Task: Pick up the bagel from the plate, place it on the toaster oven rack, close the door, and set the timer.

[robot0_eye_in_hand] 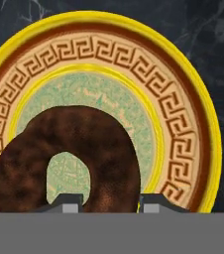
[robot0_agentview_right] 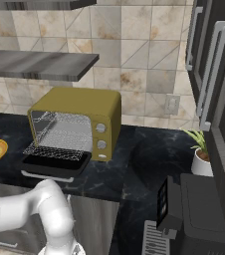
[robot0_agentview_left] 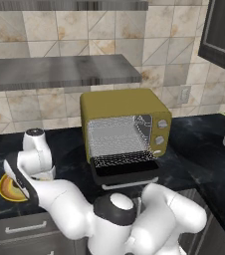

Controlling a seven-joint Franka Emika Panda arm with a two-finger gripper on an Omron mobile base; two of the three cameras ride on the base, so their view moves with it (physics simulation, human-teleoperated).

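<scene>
You have the bagel (robot0_eye_in_hand: 69,149), a dark brown ring with a centre hole, lying flat on the plate (robot0_eye_in_hand: 183,99), off-centre toward the near edge in the hand view. The plate is round, with a yellow rim, a brown key-pattern band and a pale green centre; it sits on the dark bench (robot0_agentview_left: 194,144), left of the olive-yellow oven. The door (robot0_agentview_left: 127,172) hangs open, folded down flat in front of the cavity. The toaster oven rack (robot0_agentview_left: 122,159) is a silvery mesh shelf, level, drawn partly out over the door.
</scene>
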